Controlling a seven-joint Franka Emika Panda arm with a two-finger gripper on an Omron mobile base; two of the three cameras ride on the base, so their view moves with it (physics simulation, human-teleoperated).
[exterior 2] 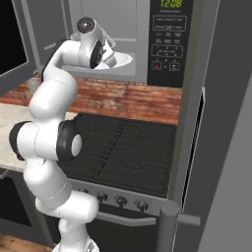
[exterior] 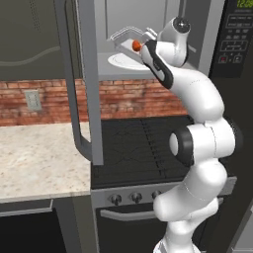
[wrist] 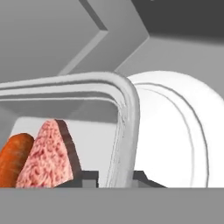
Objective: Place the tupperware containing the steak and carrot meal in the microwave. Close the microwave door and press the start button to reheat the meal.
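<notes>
Tupperware (wrist: 127,113) over turntable plate (wrist: 175,131); microwave door (exterior: 86,79) stands open beside.

A green digital readout "12:08" glows on the black keypad strip (exterior 2: 169,37) of the wide grey box microwave (exterior 2: 142,29), right of the jaws; the button labels are too small to read.

Light is even and flat, a soft rendered brightness with no clear source. The microwave (exterior: 148,44) cavity is pale grey, with a faint shadow under its white turntable plate (wrist: 175,131). The door's glass (exterior 2: 10,37) reads plain black, without glare. Edges look slightly soft and blocky, and the close hand view is mildly blurred.
</notes>
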